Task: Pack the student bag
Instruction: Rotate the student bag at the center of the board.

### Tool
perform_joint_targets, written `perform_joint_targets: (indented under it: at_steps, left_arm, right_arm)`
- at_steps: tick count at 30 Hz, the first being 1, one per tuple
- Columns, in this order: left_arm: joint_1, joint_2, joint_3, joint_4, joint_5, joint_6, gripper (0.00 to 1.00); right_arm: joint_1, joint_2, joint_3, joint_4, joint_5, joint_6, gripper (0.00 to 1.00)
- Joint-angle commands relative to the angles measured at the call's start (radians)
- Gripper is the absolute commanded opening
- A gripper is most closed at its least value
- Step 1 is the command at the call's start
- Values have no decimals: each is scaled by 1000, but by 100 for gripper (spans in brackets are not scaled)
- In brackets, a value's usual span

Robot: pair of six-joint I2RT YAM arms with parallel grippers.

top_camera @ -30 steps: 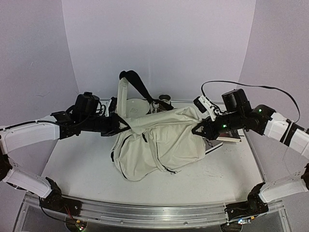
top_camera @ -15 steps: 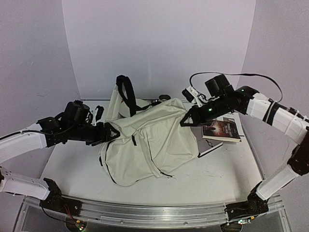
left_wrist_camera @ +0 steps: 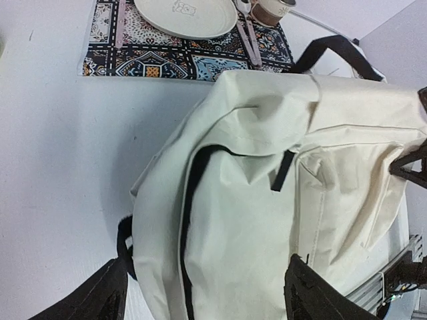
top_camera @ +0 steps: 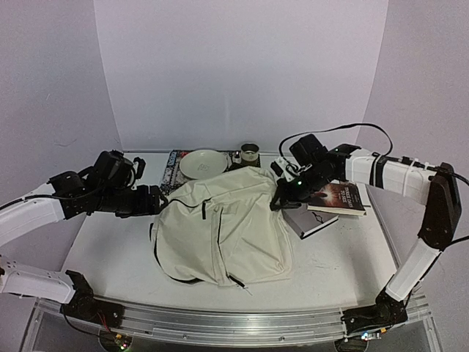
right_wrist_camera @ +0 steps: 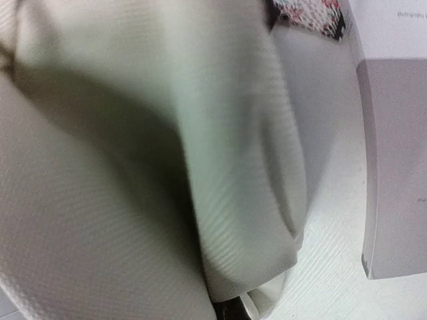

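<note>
Rumpled cream fabric student bag (top_camera: 220,235) on worktop (top_camera: 102,246); right gripper (top_camera: 281,199) pinches its 2 o'clock corner, left gripper (top_camera: 157,202) wide at 9 o'clock.

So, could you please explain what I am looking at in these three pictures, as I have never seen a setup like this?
These are two robot arms bolted to a table, each ending in a two-finger gripper. The wide picture comes from a fixed camera above and behind them; the other two come from cameras on the wrists. On the table lie a cream bag, a patterned mat with a plate, a cup, a dark book and a grey book. The left gripper stands open beside the bag, holding nothing. The right gripper is shut, apparently pinching the bag's cloth.
</note>
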Motion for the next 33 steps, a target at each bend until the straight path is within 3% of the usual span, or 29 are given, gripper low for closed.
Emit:
perform_joint_targets:
  at_steps: [1, 8, 18, 24, 33]
  left_arm:
    - [-52, -6, 53, -8, -17, 1, 81]
    - [-213, 215, 123, 74, -81, -3, 73]
    - [-216, 499, 245, 193, -109, 74, 57]
    - [-216, 649, 329, 231, -68, 121, 54]
    - [-215, 785, 381, 228, -162, 154, 52]
  right_arm:
    - [13, -32, -62, -31, 27, 34, 0]
    - [22, -60, -111, -1, 19, 27, 0]
    - [40, -113, -188, 41, 10, -7, 0]
    - [48, -124, -210, 58, 5, -15, 0]
    - [57, -127, -210, 65, 8, -27, 0]
